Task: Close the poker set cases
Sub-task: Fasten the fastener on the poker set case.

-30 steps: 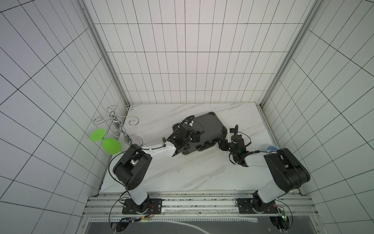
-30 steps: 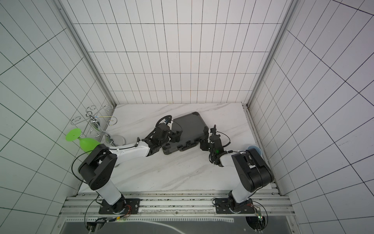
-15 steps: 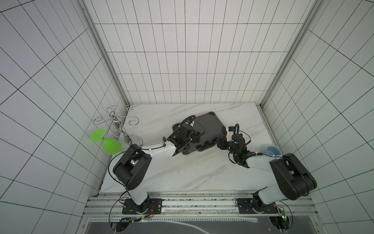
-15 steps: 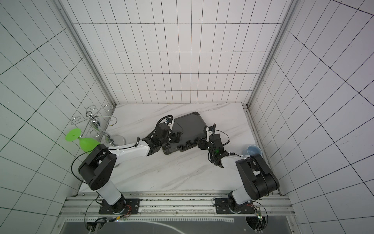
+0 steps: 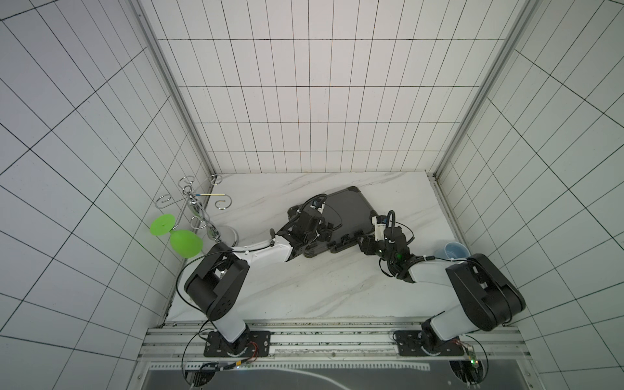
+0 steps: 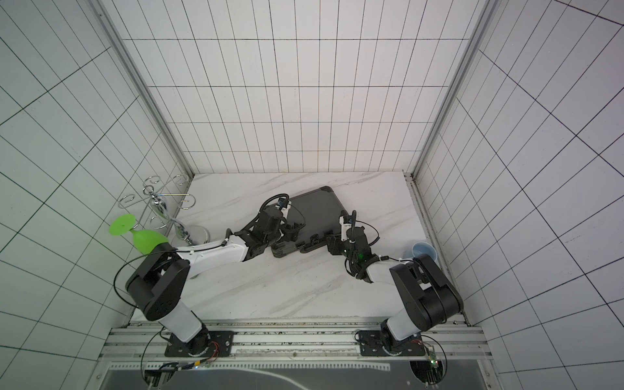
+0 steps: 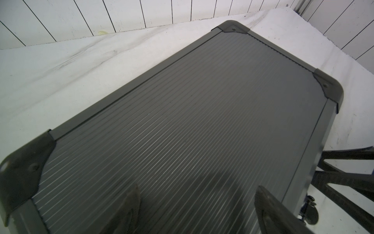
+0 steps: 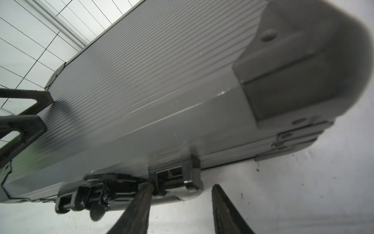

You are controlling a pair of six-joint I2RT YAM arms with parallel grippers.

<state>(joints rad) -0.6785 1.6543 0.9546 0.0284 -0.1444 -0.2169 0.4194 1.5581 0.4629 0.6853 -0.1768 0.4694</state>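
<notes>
The right claw (image 8: 183,192) noses up to the front edge of the black poker case (image 5: 347,209). Its fingers are spread and grip nothing, and one fingertip (image 8: 146,192) touches the case front just beside a latch (image 8: 174,178) that appears undone. Beyond that claw the lid lies flat on its base, and the case sits on the marble table (image 5: 320,287). The left claw (image 7: 198,218), wide open and empty, appears to rest on the ribbed lid. With the lid down, fastening looks to be the step in hand. Next, the right claw must swing the latch against the case and press it home while the left steadies the lid.
</notes>
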